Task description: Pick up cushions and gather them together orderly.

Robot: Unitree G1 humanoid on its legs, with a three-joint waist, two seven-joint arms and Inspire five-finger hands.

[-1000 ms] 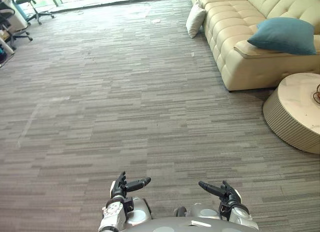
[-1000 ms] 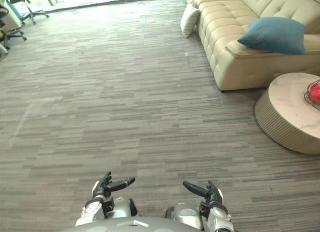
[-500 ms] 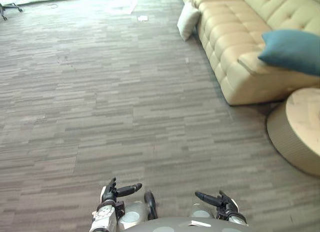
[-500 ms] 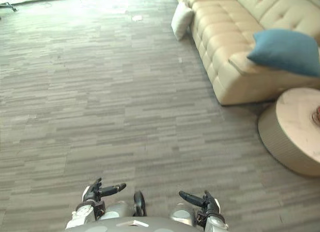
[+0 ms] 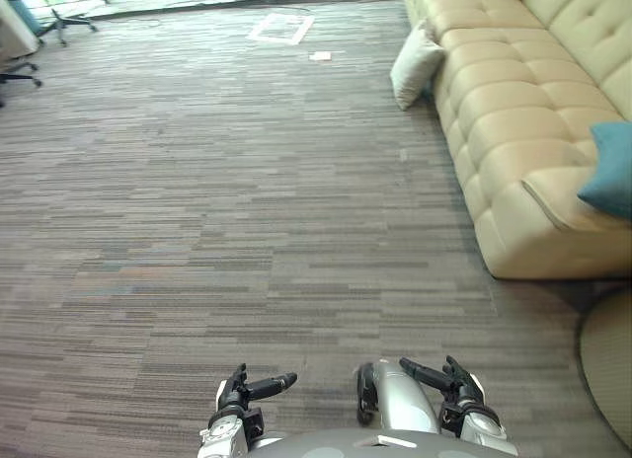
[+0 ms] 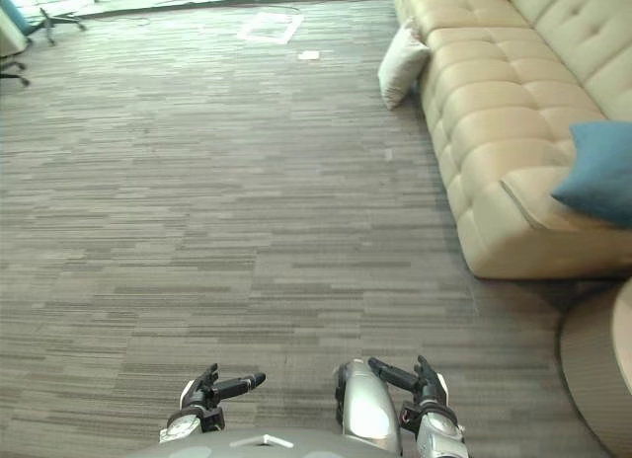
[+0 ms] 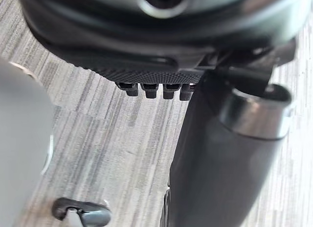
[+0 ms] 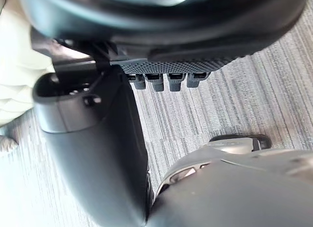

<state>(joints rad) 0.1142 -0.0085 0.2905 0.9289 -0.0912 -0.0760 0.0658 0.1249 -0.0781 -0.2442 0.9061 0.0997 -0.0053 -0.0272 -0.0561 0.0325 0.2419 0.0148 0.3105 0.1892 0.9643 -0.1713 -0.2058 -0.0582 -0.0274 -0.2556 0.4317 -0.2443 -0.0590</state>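
Blue cushion [image 6: 602, 187] shows fuller in right eye view; left hand [image 5: 237, 390], right hand [image 5: 456, 385] splayed, empty.

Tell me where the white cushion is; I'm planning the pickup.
In the left eye view's upper right, the white cushion sits on the carpet, leaning against the beige sofa.

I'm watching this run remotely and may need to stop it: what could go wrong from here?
1. The white cushion lies on the floor against the sofa, far off; the left hand and right hand hang open and empty, so reaching down may upset balance.
2. The blue cushion on the sofa sits near the round table; turning toward it could clip the table.
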